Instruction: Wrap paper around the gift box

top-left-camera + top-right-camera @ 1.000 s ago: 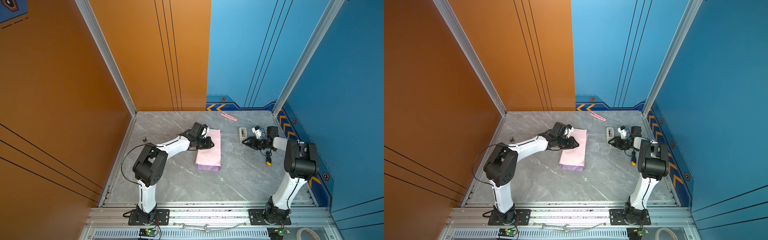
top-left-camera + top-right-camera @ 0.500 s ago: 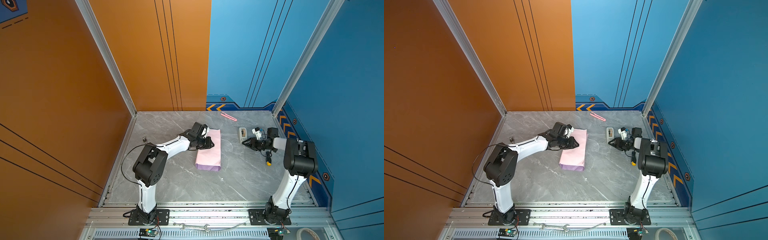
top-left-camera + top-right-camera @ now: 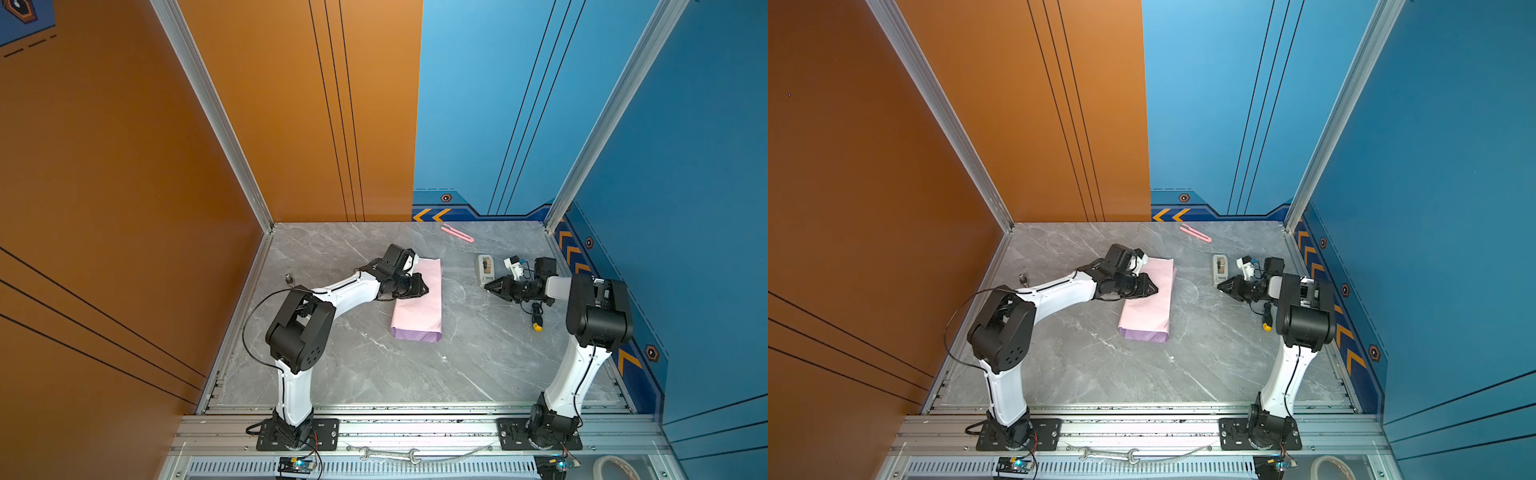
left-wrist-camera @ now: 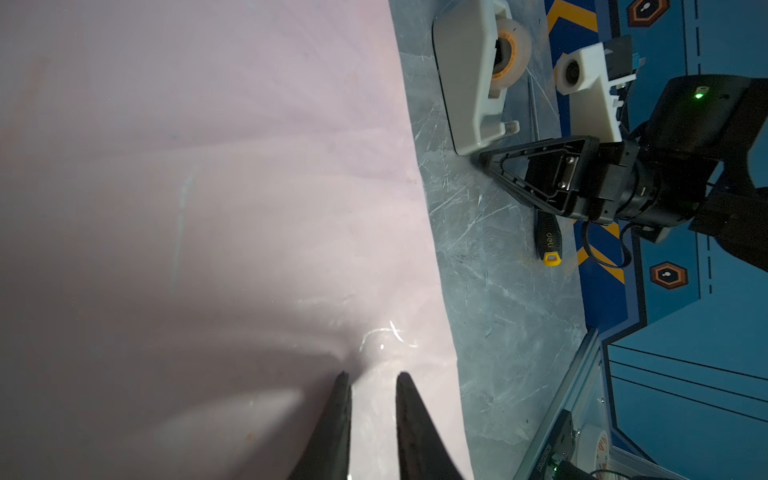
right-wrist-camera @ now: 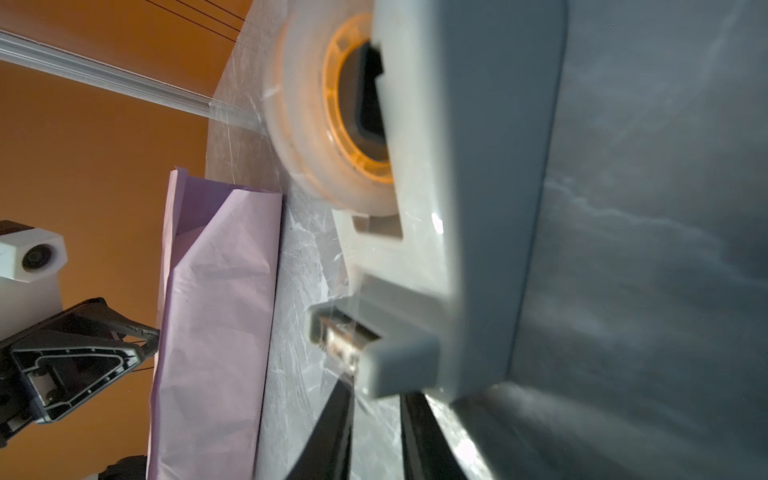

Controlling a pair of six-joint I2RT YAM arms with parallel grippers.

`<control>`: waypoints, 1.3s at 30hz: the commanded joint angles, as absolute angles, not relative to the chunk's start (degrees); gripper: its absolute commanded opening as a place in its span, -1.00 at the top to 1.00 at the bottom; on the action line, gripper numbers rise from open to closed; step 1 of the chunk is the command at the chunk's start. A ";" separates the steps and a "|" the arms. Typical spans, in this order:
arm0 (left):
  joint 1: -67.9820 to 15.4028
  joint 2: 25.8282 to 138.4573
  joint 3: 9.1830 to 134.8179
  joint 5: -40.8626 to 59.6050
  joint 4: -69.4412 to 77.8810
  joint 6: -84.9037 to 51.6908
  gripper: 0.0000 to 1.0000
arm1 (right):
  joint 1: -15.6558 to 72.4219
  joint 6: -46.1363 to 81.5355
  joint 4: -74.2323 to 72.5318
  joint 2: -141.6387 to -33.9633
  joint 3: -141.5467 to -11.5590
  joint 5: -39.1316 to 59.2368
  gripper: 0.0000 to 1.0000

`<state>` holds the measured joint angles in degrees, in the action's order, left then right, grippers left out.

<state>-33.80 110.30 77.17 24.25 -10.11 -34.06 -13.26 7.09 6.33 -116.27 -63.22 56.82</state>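
Observation:
The paper (image 3: 417, 307) (image 3: 1148, 299) lies folded into a long parcel mid-table, pale pink on top, with a lilac edge at its near end. The gift box is hidden. My left gripper (image 3: 426, 286) (image 3: 1156, 289) rests tip-down on the paper's far left part. In the left wrist view its gripper (image 4: 370, 376) is open by a narrow gap over the pink paper (image 4: 208, 166). My right gripper (image 3: 486, 286) (image 3: 1219, 286) is at the cutter end of the tape dispenser (image 3: 484, 268). In the right wrist view it (image 5: 376, 390) is narrowly open, with a clear tape strip between the jaws.
The grey dispenser (image 5: 457, 208) (image 4: 469, 83) lies right of the parcel. A pink cutter (image 3: 457, 232) (image 3: 1195, 232) sits near the back wall. A black and yellow screwdriver (image 3: 536, 320) (image 4: 548, 241) lies under the right arm. A small bolt (image 3: 287, 277) stands by the left wall.
The right gripper's jaws have narrowed. The left arm and the paper have not moved.

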 commanded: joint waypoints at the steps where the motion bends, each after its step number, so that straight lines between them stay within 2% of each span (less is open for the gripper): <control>1: -33.79 112.86 77.17 22.67 -14.79 -33.66 0.55 | -13.98 7.72 5.19 -116.90 -64.15 58.35 0.66; 6: -33.82 112.95 77.17 22.74 -14.77 -33.69 0.55 | -14.11 9.87 4.44 -117.13 -64.17 58.25 0.82; 9: -33.87 112.90 77.01 22.60 -14.83 -33.71 0.55 | -14.23 11.23 5.53 -118.15 -64.83 57.35 1.00; 24: -33.99 112.77 76.95 22.34 -14.81 -33.80 0.56 | -15.17 13.36 14.61 -121.30 -68.62 51.61 1.00; 31: -34.01 112.68 77.21 22.13 -15.08 -33.77 0.55 | -14.20 13.29 9.21 -107.07 -62.89 52.36 1.00; 39: -34.28 112.78 77.53 22.23 -15.00 -33.72 0.55 | -10.76 12.29 12.50 -89.40 -58.68 50.74 1.00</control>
